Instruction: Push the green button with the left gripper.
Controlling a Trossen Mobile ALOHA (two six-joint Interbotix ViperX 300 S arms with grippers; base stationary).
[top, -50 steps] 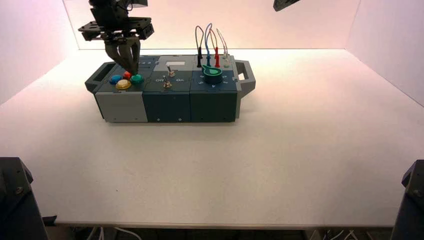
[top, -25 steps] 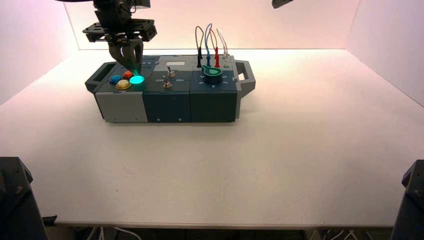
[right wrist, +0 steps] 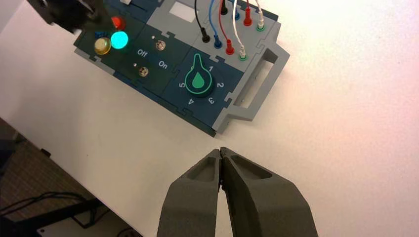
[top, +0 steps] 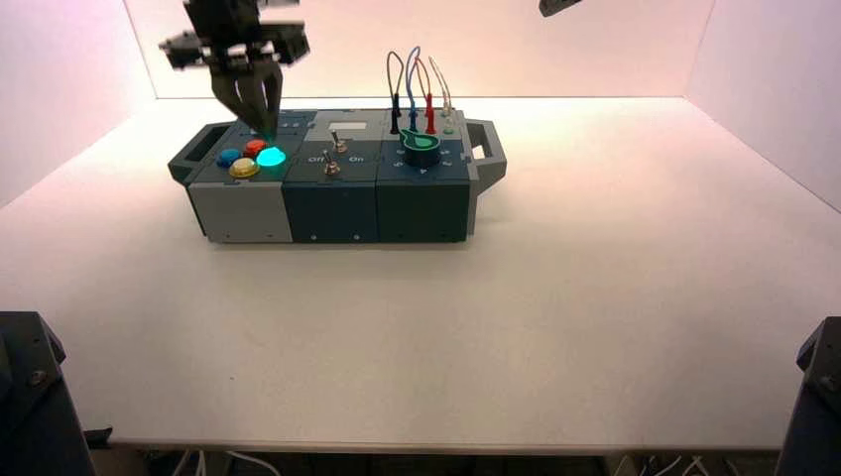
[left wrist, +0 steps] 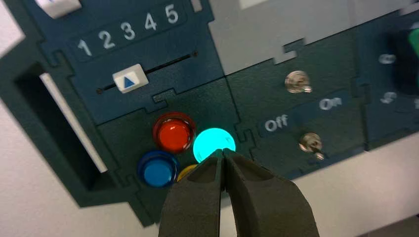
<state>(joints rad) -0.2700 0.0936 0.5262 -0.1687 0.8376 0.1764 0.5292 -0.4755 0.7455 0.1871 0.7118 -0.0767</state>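
The left gripper (top: 266, 127), fingers clenched, hovers above the glowing green button (top: 271, 157) at the box's (top: 332, 213) left end. Open white table (top: 555, 317) surrounds the box; walls enclose it.

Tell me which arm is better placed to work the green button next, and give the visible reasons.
Left. The left pincer, fingers shut to a point, hangs just above the glowing green button at the box's left end. The right pincer, also shut, hangs high over bare table, off the box's right end.
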